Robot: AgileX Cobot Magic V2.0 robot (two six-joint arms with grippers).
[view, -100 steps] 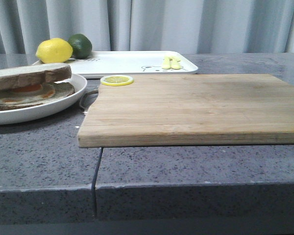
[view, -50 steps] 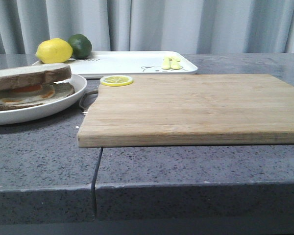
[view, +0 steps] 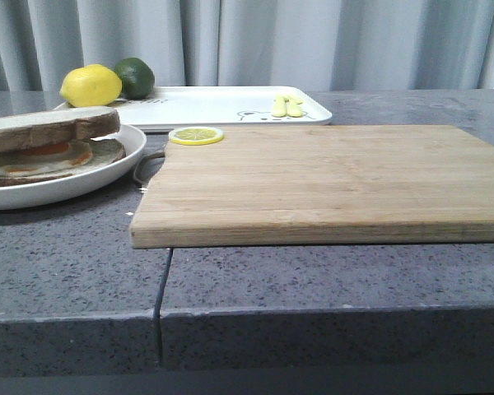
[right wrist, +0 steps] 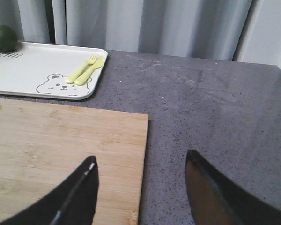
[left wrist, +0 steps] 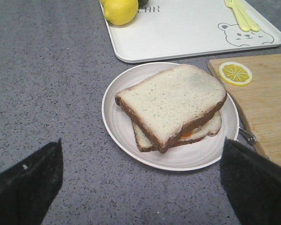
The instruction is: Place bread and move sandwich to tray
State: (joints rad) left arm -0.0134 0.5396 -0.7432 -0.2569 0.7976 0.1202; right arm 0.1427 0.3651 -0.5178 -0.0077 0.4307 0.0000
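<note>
On the large flat white rectangular tray (left wrist: 178, 33) you can read the grey printed letters "EAR" (left wrist: 151, 9), just beside the yellow lemon (left wrist: 120, 10). The lettering continues behind the lemon, hidden. You'll find no other readable text.

plate (view: 107, 177): far left on grey counter (view: 313, 271), partly cut off by the frame
sandwich (view: 49, 144): on the plate, thick bread (view: 53, 126) on top, egg layer under it
cutting board (view: 329, 181): centre to right, flat
lemon slice (view: 196, 135): on the board's back left corner
tray (view: 214, 105): behind the board
lemon (view: 90, 85), lime (view: 135, 76): tray's left end, side by side
yellow cutlery (view: 286, 106): on the tray, right part
</note>
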